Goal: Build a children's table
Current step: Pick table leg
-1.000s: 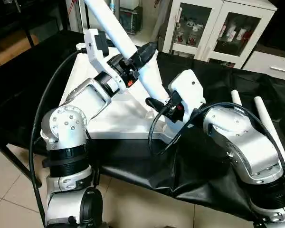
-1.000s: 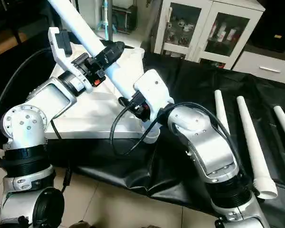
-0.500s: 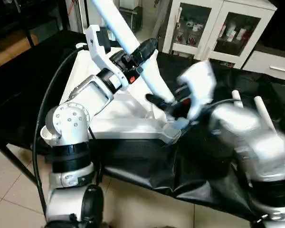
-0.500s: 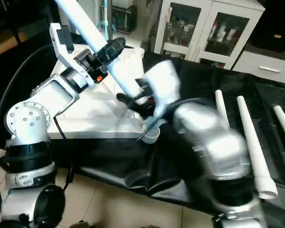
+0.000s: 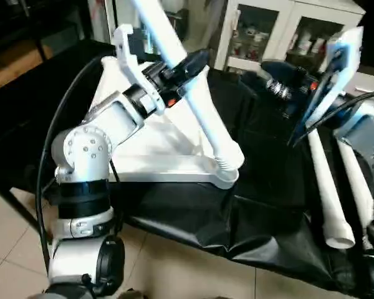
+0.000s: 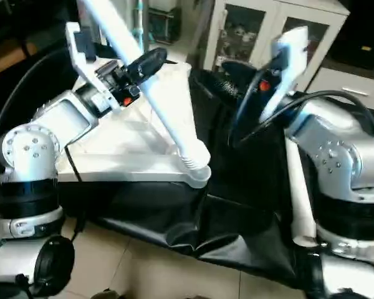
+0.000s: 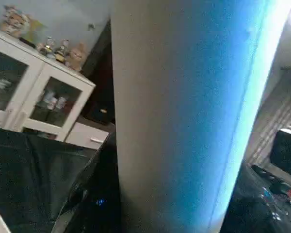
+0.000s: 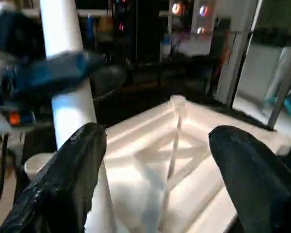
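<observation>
**Op:** White plastic leg [image 5: 199,103] sits clamped in my left gripper [image 5: 177,67], fingers closed round the tube partway up. Below the claw its threaded end meets the tabletop's [image 5: 143,146] near corner socket [image 5: 227,174], leaning, not upright.

**Obs:** What changed?

**Op:** A second ago my right gripper [image 8: 157,150] was down at the leg's foot, beside that socket. It has let go and swung up and away, fingers [image 8: 77,165] spread wide, nothing between them. From that claw, tabletop and leg lie ahead, together.

**Obs:** Meaning?

**Op:** I judge the leg started but not seated; only the left holds it. Spare legs [image 5: 324,187] lie beneath the right arm.
</observation>
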Motion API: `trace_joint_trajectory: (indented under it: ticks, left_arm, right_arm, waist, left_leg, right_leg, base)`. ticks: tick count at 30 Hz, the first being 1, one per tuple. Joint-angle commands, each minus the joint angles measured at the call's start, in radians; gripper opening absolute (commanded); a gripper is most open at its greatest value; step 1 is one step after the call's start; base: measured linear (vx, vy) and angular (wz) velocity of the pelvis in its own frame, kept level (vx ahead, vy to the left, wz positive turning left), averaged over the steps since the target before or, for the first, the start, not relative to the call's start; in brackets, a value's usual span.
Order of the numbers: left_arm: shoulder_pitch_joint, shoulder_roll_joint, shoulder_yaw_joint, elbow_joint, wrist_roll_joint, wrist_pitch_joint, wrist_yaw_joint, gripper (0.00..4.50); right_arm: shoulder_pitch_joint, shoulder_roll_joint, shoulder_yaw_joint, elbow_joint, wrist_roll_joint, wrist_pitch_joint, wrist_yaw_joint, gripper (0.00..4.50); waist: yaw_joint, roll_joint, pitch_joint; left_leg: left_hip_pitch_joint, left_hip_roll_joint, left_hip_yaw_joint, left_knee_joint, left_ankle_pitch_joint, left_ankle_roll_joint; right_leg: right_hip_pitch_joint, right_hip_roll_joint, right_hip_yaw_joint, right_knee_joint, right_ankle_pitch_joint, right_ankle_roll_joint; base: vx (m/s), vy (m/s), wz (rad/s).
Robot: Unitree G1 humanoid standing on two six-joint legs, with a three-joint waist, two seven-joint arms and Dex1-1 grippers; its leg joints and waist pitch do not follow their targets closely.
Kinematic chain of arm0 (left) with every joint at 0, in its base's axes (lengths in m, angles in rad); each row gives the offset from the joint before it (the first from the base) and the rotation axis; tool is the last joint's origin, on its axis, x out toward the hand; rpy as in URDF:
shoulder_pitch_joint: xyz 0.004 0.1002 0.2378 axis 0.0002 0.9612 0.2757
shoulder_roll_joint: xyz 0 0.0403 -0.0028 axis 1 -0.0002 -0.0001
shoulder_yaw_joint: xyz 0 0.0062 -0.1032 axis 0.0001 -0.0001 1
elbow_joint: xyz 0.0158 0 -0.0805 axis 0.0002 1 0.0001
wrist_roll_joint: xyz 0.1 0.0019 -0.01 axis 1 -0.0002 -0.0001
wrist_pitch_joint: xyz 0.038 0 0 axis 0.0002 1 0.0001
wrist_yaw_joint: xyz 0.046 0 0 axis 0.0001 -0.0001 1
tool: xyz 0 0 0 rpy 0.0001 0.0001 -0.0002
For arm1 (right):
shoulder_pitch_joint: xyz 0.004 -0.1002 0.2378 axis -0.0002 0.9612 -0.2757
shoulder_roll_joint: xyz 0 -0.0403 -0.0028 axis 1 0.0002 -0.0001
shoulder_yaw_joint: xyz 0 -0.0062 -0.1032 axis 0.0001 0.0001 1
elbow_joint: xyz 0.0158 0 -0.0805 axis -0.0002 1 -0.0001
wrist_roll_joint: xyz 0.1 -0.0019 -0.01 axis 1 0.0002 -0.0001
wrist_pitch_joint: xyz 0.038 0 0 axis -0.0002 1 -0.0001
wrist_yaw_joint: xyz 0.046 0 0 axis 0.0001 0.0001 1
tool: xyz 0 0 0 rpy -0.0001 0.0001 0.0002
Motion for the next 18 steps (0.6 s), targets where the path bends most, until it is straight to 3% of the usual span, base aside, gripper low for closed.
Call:
trace_joint_trajectory:
  ticks: [1, 2, 10, 11, 14, 18]
  left_arm:
    - [-0.034, 0.002, -0.027, -0.006, -0.013, 0.0, -0.025, 1.77]
    - [-0.043, 0.006, -0.033, -0.005, -0.016, 0.002, -0.044, 1.77]
    - [-0.049, 0.035, -0.073, -0.025, -0.058, 0.019, -0.154, 1.77]
    - [-0.047, 0.044, -0.085, -0.027, -0.056, 0.017, -0.177, 1.77]
    - [-0.05, 0.072, -0.121, -0.018, -0.039, 0.002, -0.246, 1.77]
    - [-0.075, 0.127, -0.185, 0.012, 0.004, -0.027, -0.349, 1.77]
  right_arm:
    - [0.011, -0.02, 0.01, 0.013, 0.003, 0.017, 0.029, 3.74]
    - [0.014, -0.033, 0.011, 0.026, 0.025, 0.034, 0.06, 3.74]
    - [0.035, -0.082, -0.008, 0.044, 0.129, 0.076, 0.195, 3.74]
    - [0.048, -0.092, 0.002, 0.031, 0.134, 0.078, 0.217, 3.74]
    - [0.074, -0.115, 0.034, -0.005, 0.139, 0.087, 0.263, 3.74]
    - [0.095, -0.16, 0.123, -0.037, 0.107, 0.079, 0.313, 3.74]
  waist:
    - [0.003, -0.003, -0.079]
    - [0.003, -0.007, -0.079]
    - [0.01, -0.005, -0.079]
    - [0.01, -0.002, -0.079]
    - [0.013, -0.008, -0.08]
    - [0.013, -0.005, -0.078]
  left_leg:
    - [0.0, 0.06, -0.022, -0.062, -0.024, 0.051]
    - [0.0, 0.059, -0.021, -0.061, -0.026, 0.055]
    - [-0.001, 0.061, -0.021, -0.06, -0.022, 0.064]
    - [0.0, 0.062, -0.022, -0.06, -0.02, 0.063]
    - [-0.001, 0.063, -0.022, -0.06, -0.005, 0.07]
    - [0.0, 0.064, -0.023, -0.061, -0.013, 0.066]
  right_leg:
    - [0.071, -0.096, 0.068, -0.074, -0.181, -0.131]
    - [0.07, -0.095, 0.068, -0.076, -0.188, -0.133]
    - [0.069, -0.096, 0.067, -0.078, -0.205, -0.131]
    - [0.068, -0.096, 0.066, -0.076, -0.198, -0.135]
    - [0.069, -0.096, 0.066, -0.074, -0.185, -0.133]
    - [0.067, -0.099, 0.066, -0.079, -0.224, -0.115]
  base:
    - [0.0, 0.0, 0.0]
    - [0.0, 0.0, 0.0]
    - [0.0, 0.0, 0.0]
    - [0.0, 0.0, 0.0]
    - [0.0, 0.0, 0.0]
    - [0.0, 0.0, 0.0]
